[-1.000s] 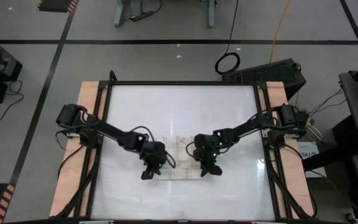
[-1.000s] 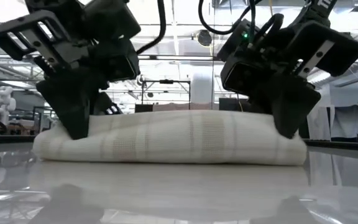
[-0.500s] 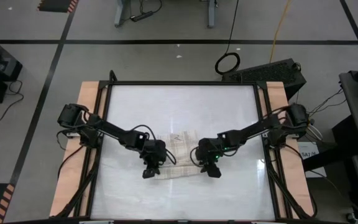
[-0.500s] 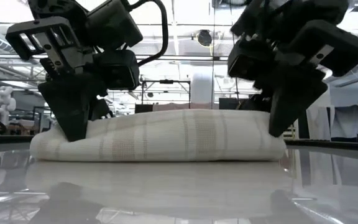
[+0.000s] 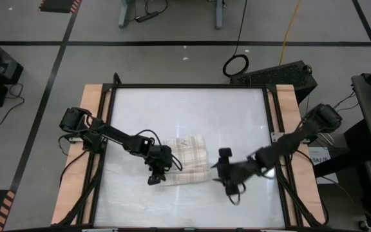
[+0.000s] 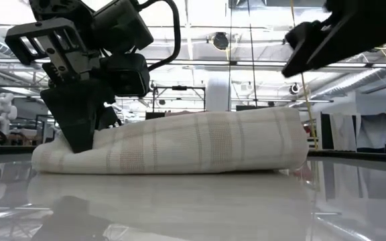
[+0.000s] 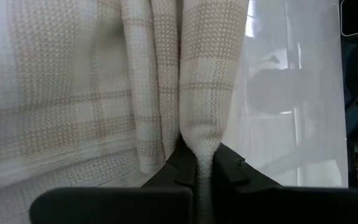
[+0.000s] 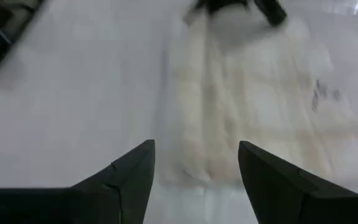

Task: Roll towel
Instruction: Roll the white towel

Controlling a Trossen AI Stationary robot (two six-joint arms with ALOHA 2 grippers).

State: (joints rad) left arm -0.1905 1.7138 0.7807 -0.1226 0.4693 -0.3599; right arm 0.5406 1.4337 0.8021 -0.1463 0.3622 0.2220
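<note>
A glossy white table [image 5: 185,109] with wooden side rails is seen on a grey floor marked with black tape lines; a bright workshop shows beyond it. One towel [image 5: 187,161] and two arms are counted. The plaid towel lies partly rolled near the table's middle front. Its left end is pinched by the left gripper [image 5: 154,176], a fold of cloth being clamped between the fingers [image 7: 173,171]. The right gripper [image 5: 231,191], with fingers spread, is held apart from the towel's right end. The towel's tag cannot be made out.
</note>
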